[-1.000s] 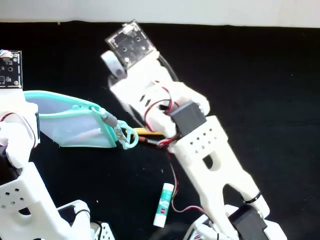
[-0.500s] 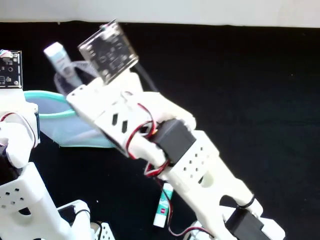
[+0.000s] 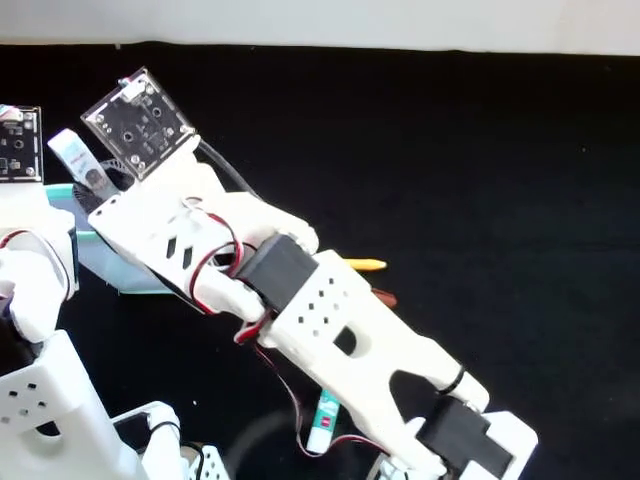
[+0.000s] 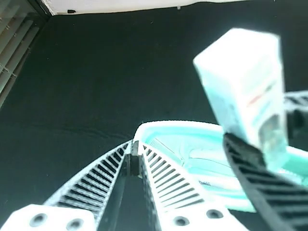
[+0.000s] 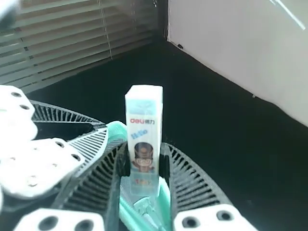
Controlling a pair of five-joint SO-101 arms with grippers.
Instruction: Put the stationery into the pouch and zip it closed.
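Black cloth covers the surface point(image 3: 520, 150), and across it the right arm point(image 3: 330, 310) lies stretched in a long diagonal, from its base at the near edge up towards the far left corner. Its wrist is tipped upward, camera looking out across the cloth. At the end of it the right pincer point(image 3: 85, 175) is closed on a small boxed eraser point(image 3: 72, 155), gripping the lower half so that the top stands clear of the fingers point(image 5: 185, 166). The eraser hangs just above the pale teal pouch point(image 3: 105, 262), right over its rim.

The left arm point(image 3: 40, 290) stands upright at the left edge. From its own wrist view the left pincer point(image 4: 134, 153) has its two ribbed fingers drawn together on the pouch's rim, pinching it, with the mouth of the pouch open beyond them and the eraser looming close above.

A yellow pencil point(image 3: 365, 265) pokes out from behind the right arm, lying on the cloth. A glue stick point(image 3: 322, 425) rests nearer the arm's base, partly tucked under it, well apart from the pouch.
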